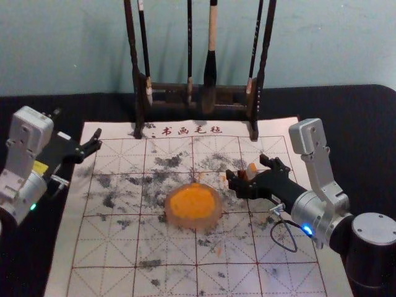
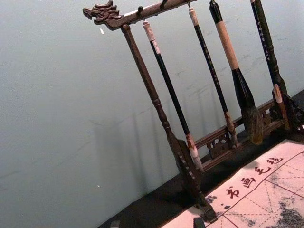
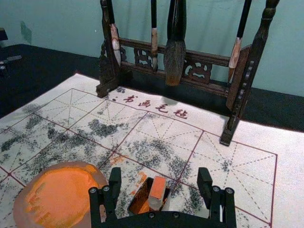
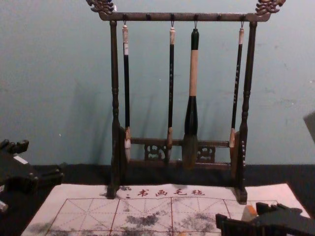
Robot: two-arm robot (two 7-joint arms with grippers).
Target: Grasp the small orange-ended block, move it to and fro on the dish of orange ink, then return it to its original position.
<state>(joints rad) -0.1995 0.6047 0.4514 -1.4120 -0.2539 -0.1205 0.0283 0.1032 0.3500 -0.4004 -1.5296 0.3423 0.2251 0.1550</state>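
My right gripper (image 1: 249, 169) stands open just right of the dish of orange ink (image 1: 193, 203), a finger on either side of the block (image 1: 251, 171). In the right wrist view, the right gripper (image 3: 159, 176) is spread wide, and the orange-ended block (image 3: 157, 188) rests between its fingers in a small dark box (image 3: 137, 203), touching neither one. The ink dish (image 3: 59, 195) lies beside that box. At the left edge of the mat my left gripper (image 1: 77, 126) is parked, open; its fingertips also show in the left wrist view (image 2: 157, 223).
A dark wooden rack (image 4: 184, 17) with several hanging brushes stands at the mat's far edge, before the wall. The ink-stained, gridded mat (image 1: 105, 247) lies over a black cloth (image 1: 334, 105). The largest brush (image 4: 191, 113) hangs right of the rack's middle.
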